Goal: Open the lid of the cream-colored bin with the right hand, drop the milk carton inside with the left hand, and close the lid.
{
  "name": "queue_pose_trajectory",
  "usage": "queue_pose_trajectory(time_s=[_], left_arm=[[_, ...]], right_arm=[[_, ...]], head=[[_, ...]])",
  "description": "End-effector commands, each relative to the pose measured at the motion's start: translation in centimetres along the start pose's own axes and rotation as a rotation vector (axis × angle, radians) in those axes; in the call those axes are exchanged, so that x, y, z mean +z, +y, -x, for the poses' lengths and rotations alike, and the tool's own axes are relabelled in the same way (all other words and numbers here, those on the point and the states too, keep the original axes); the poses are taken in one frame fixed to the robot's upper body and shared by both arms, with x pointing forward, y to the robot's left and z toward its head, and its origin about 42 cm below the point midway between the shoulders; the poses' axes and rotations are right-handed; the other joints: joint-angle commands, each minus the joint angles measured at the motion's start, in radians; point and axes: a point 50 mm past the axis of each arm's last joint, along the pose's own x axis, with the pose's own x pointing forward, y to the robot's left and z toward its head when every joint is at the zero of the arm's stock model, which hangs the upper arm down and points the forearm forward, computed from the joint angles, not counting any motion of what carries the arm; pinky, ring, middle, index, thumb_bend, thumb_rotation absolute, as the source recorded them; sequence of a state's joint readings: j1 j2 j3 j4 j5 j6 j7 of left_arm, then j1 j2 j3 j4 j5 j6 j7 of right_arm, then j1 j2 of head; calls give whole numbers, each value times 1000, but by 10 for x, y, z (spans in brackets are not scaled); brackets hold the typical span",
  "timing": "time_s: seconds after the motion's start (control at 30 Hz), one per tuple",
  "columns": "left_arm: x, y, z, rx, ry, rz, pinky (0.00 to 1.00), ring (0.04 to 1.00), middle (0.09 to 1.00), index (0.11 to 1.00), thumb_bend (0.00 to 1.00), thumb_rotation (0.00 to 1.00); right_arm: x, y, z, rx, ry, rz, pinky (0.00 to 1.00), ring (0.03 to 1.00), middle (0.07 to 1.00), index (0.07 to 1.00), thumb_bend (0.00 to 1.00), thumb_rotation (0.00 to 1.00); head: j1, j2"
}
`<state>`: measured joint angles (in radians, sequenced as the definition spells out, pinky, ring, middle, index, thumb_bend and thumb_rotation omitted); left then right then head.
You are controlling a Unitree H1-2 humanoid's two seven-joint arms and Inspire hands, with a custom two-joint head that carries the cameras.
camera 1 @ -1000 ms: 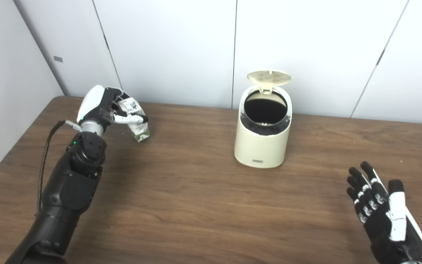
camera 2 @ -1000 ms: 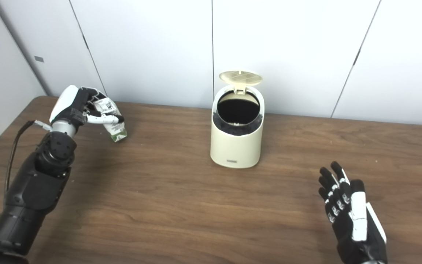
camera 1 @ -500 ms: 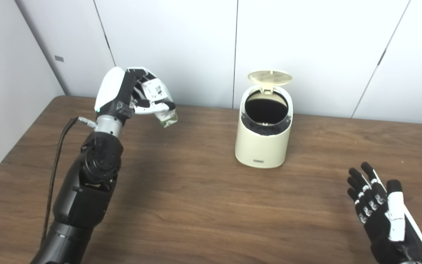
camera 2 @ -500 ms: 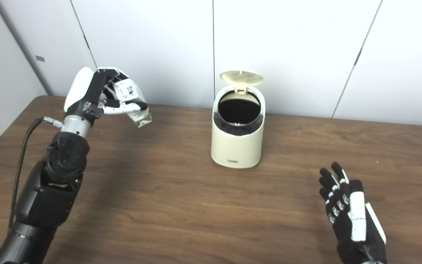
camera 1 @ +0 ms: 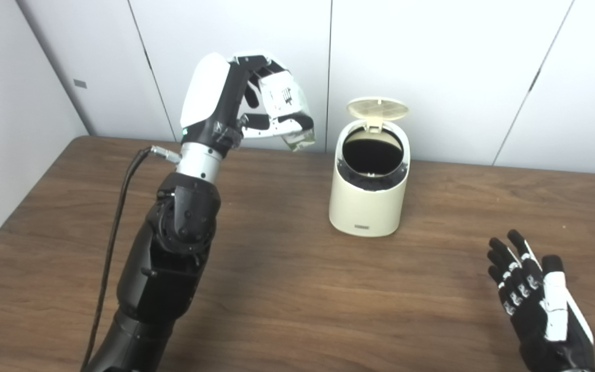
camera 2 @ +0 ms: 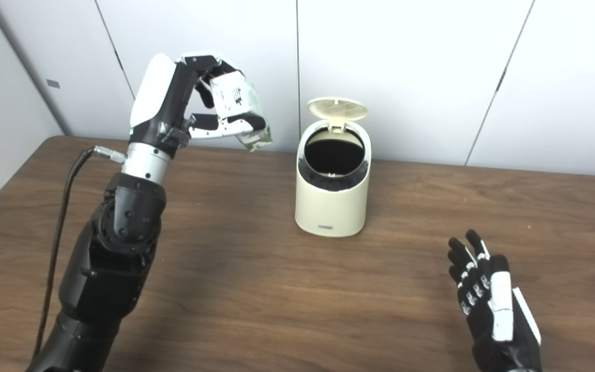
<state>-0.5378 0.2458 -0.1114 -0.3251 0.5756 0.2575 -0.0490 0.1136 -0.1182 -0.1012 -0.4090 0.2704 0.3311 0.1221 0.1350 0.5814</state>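
Left hand (camera 1: 235, 106) raised above tabletop (camera 1: 287, 289), fingers wrapped around milk carton (camera 1: 287, 111). Cream-colored bin (camera 1: 369, 186) stands to that hand's right and lower, lid (camera 1: 377, 107) up. Right hand (camera 1: 540, 305) low, fingers spread, empty, nearer than bin.

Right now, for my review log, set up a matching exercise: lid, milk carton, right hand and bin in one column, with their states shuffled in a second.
Things:
1. lid
2. milk carton
3. right hand
4. bin

States:
A. open and empty, low over the table
B. standing on the table, dark opening uncovered
C. flipped up at the back
D. held in the air by the left hand

Pairs: 1-C, 2-D, 3-A, 4-B
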Motion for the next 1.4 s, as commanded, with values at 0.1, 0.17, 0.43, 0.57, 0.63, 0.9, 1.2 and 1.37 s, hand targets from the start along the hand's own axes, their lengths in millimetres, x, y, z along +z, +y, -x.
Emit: queue_pose_trajectory(time_s=[0.1,0.17,0.43,0.57,0.63,0.9,1.2,1.37], left_arm=[[39,17,-19,72,-152,-19,339,442,516,480,476,0],[46,15,-21,76,-179,-18,330,436,517,485,475,0],[54,-7,-17,100,-302,-33,360,439,515,481,477,0],[42,-23,-14,97,-313,-36,368,429,511,491,477,0],[36,-31,-14,90,-321,-28,396,432,504,491,478,0],[8,-67,-18,81,-468,30,355,421,480,499,477,0],[-5,-96,-28,89,-539,6,341,425,495,491,476,0],[-6,-102,-31,135,-574,16,345,423,493,479,476,0]], right_arm=[[8,2,-3,5,-71,16,1000,985,943,1000,621,1000],[7,2,-4,9,-74,23,1000,987,946,1000,624,1000],[4,4,-3,5,-78,13,1000,984,947,1000,611,1000],[2,6,-2,6,-72,8,1000,983,945,1000,616,1000],[2,6,-2,2,-69,5,1000,976,940,1000,617,1000],[-1,5,-4,5,-67,-2,1000,981,944,994,637,993],[-5,7,-8,6,-72,-6,1000,987,955,1000,641,1000],[-5,8,-10,6,-73,-8,1000,976,947,994,643,1000]], head=[[-6,-5],[-11,-6],[-43,-21],[-50,-20],[-50,-20],[-60,-23],[-77,-35],[-80,-42]])
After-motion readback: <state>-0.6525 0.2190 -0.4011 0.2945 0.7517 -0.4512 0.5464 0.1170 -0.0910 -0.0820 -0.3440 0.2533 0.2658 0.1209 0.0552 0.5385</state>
